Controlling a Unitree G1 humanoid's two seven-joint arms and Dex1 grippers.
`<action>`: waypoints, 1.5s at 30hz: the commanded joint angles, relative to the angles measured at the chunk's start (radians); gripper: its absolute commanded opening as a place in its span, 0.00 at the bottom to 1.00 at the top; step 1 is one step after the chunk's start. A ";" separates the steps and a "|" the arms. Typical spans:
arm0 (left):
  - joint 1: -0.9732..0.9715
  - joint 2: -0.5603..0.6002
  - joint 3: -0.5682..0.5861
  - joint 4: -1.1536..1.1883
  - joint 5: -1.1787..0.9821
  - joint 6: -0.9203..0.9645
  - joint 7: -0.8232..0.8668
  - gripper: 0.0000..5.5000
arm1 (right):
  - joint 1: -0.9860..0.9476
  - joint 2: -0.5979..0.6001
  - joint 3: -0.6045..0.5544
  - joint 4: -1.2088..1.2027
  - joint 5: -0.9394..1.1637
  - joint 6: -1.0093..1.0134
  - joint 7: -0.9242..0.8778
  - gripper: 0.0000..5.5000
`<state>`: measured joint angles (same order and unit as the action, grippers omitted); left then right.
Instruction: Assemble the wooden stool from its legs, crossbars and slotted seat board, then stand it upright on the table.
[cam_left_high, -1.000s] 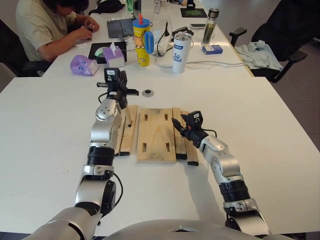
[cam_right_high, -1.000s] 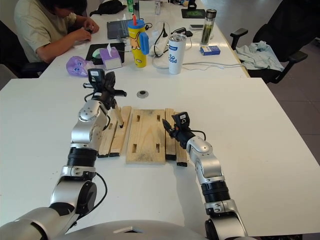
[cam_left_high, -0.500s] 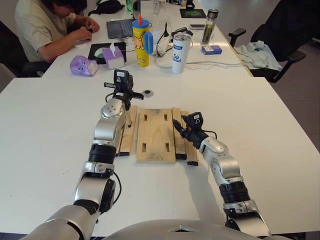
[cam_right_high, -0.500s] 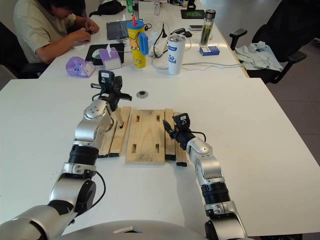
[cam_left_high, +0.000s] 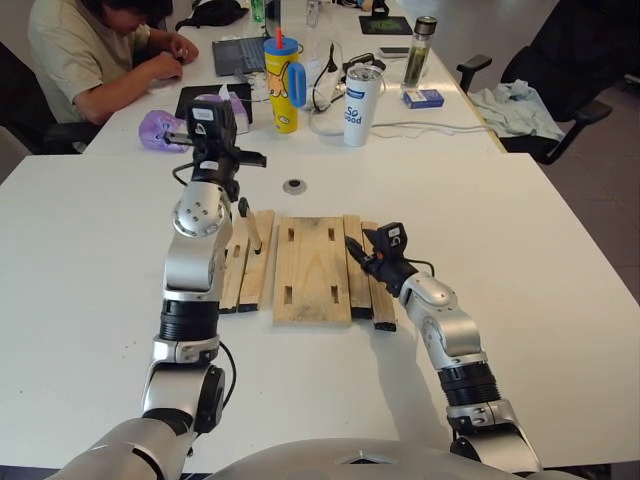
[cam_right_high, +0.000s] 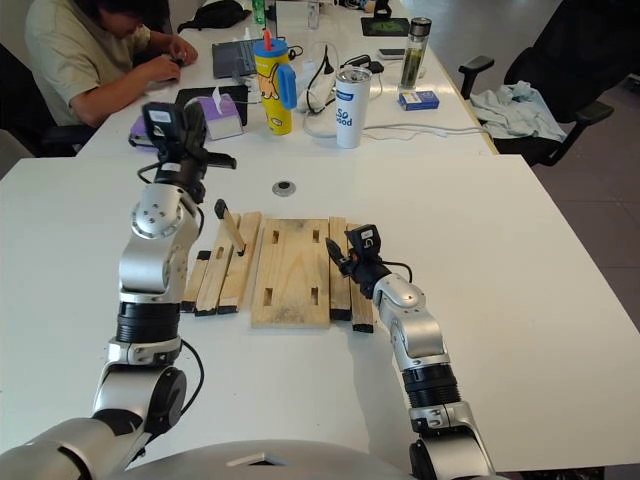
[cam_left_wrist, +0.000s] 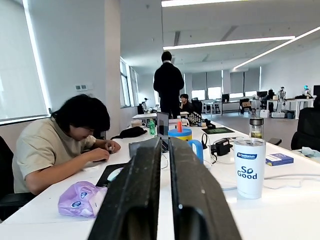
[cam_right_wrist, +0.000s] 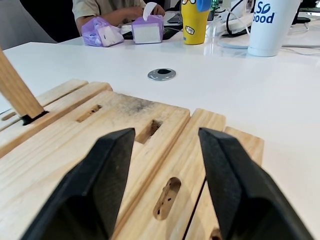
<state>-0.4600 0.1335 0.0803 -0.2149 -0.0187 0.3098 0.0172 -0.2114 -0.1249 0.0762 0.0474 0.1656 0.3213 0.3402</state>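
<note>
Eyeing seat board (cam_left_high: 313, 270), flat mid-table | probably stiff, lightish wood, I'd grab its long edges | right gripper (cam_right_wrist: 165, 136) partly open, empty, over legs (cam_left_high: 372, 290) | left gripper (cam_left_wrist: 165, 144) nearly closed, empty

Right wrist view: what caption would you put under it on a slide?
The right gripper, fingers open, low over the slotted wooden stool parts on a white table.

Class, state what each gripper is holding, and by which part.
Nothing is held: the left gripper is raised, empty; the right gripper hovers open over the legs.
</note>
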 joint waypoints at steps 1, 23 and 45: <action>0.258 -0.013 -0.070 -0.169 0.002 0.081 -0.032 0.19 | 0.012 -0.015 -0.013 -0.029 0.002 0.015 -0.001 0.43; 0.316 -0.094 -0.120 0.076 0.035 0.023 0.006 0.61 | -0.039 -0.030 -0.004 0.003 0.001 0.038 0.055 0.43; 0.155 -0.067 -0.037 0.061 -0.035 0.195 -0.047 0.08 | -0.080 -0.021 -0.045 0.052 -0.024 -0.017 -0.018 0.48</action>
<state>-0.2510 0.0517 0.0228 -0.1100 -0.0307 0.4825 -0.0141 -0.2605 -0.1394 0.0561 0.0869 0.1141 0.3123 0.2957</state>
